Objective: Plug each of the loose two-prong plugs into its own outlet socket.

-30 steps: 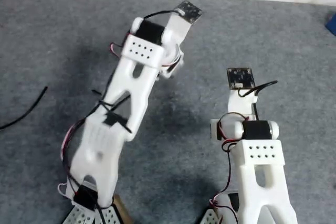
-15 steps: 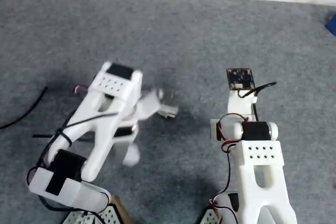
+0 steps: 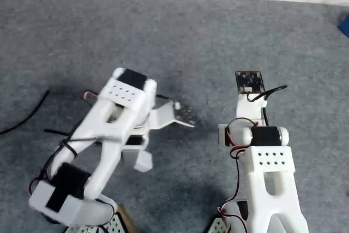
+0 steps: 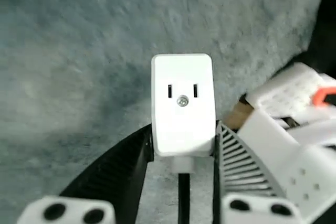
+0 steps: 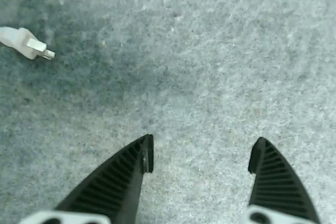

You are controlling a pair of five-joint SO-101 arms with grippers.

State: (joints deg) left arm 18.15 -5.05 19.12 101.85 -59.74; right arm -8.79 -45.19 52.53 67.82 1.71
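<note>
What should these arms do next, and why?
Probably the right gripper should reach for the loose plug and grasp it: it is open and empty, while the left gripper holds the socket.

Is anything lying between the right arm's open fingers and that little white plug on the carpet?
Nothing visible does. Bare grey carpet lies between the right gripper and the plug. The left gripper holds the outlet socket between its fingers.
</note>
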